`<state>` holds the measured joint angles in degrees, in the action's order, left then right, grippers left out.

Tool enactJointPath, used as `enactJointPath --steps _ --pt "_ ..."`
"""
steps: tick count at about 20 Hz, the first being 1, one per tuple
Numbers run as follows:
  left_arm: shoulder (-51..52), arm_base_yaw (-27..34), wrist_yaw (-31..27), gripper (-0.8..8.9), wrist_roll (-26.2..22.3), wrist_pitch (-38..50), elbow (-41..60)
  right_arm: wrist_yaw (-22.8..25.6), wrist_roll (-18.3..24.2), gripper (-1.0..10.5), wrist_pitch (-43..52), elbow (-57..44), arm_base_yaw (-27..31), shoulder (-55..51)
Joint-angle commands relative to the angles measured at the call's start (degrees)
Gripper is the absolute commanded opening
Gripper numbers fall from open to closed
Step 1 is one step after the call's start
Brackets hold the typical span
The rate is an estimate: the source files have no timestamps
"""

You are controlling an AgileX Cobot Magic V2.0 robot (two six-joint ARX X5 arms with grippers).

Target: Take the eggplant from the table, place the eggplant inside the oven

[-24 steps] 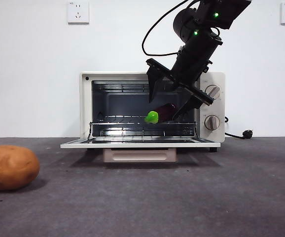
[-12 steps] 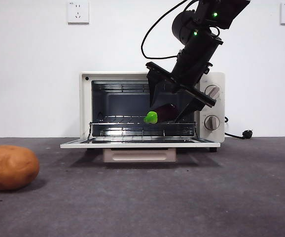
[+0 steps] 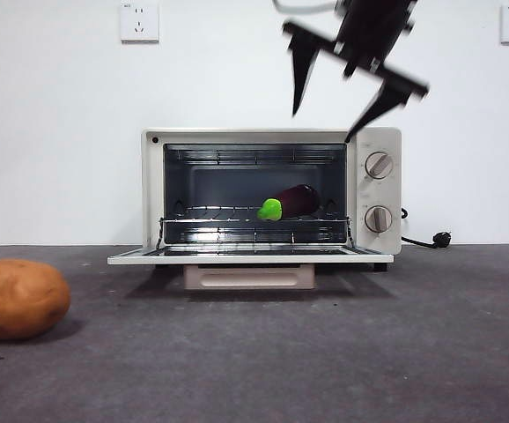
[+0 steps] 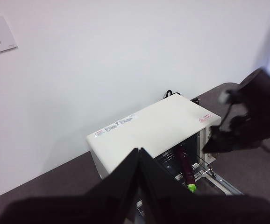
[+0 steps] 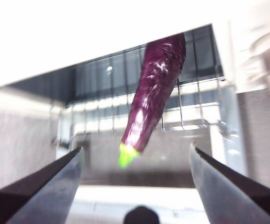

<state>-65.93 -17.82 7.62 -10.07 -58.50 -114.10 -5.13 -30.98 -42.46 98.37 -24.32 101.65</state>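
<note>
The dark purple eggplant (image 3: 291, 202) with its green cap lies on the wire rack inside the cream-white oven (image 3: 153, 189), whose door hangs open and flat. The right wrist view shows the eggplant (image 5: 152, 95) resting free on the rack, between and beyond my open jaws. My right gripper (image 3: 353, 84) hangs open above the oven's top right, clear of it. My left gripper (image 4: 139, 158) is shut, high up and in front of the oven (image 4: 149, 130), where the eggplant (image 4: 185, 169) shows through the opening.
An orange-brown potato (image 3: 18, 299) sits on the dark grey table (image 3: 325, 352) at the front left. The lowered oven door (image 3: 250, 256) juts toward the camera. A power cord and plug (image 3: 432, 239) lie to the oven's right.
My right gripper has pulled up and out of the oven, open, leaving the eggplant lying on the rack. The eggplant has barely shifted.
</note>
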Motion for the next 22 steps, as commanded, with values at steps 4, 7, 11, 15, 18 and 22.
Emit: enactJointPath --steps 4,7,11,15,18,22 --pt "-0.5 -0.24 -0.15 -0.06 -0.66 0.28 0.0 0.04 11.32 3.8 -2.1 0.17 -0.13 -13.31" --pt "-0.63 -0.24 -0.15 -0.06 -0.66 0.28 0.0 0.09 14.4 3.8 -2.19 0.17 -0.13 -18.69" --pt "-0.61 -0.24 -0.15 -0.06 -0.63 0.57 0.0 0.31 16.96 3.8 -2.36 0.17 -0.13 -25.49" --pt "-0.61 -0.24 -0.17 -0.06 -0.63 0.83 0.0 0.31 19.41 3.8 -3.21 0.17 -0.13 -31.63" --pt "-0.61 -0.24 -0.17 -0.06 -0.63 0.81 0.0 0.26 20.37 3.8 -4.28 0.17 -0.13 -35.91" --pt "-0.61 -0.22 -0.17 -0.06 -0.63 0.79 0.0 0.57 21.79 3.8 -5.53 0.17 -0.13 -41.0"
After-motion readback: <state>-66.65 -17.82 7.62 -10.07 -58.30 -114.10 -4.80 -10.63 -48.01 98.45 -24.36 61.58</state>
